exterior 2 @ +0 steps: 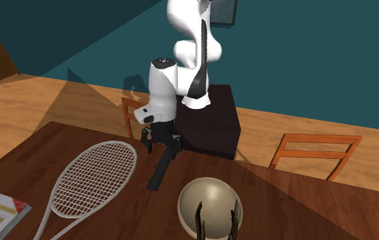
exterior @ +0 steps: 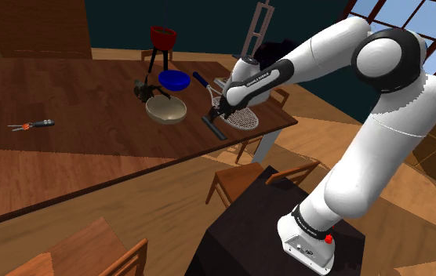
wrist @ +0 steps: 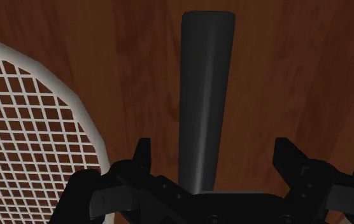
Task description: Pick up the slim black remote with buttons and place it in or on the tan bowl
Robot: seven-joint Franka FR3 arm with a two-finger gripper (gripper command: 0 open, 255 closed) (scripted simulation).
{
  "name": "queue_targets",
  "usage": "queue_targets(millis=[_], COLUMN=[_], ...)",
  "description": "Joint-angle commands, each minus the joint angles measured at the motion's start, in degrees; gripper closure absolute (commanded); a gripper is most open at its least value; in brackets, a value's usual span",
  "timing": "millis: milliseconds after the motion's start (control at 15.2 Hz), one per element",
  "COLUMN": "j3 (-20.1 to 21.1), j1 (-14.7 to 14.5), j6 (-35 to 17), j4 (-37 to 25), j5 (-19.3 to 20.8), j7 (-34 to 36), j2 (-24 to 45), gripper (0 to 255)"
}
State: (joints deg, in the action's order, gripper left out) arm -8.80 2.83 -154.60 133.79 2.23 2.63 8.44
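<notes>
Remote flat on table by the stand-side edge, long axis running inward from that edge.
Gripper wide open, astride its inward end, not touching. Racket just beside; bowl near its inward end.

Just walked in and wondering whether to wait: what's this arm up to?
The arm's black gripper hangs low over the slim black remote, which lies flat on the wooden table. Its fingers stand open, one on each side of the remote, not clasping it. A white racket lies beside the remote; the tan bowl sits nearby on the same table, remote not yet in it.
</notes>
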Motion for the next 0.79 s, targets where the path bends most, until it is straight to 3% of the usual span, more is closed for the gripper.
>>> queue_targets(millis=[0, 726], j3=[0.20, 1.08], j1=[0.36, 1.25], j6=[-2.29, -6.67], j4=[-2.55, -4.24], j5=[-1.33, -2.80], j7=[-0.06, -1.11], j2=[4.44, 10.53], gripper=[0, 0])
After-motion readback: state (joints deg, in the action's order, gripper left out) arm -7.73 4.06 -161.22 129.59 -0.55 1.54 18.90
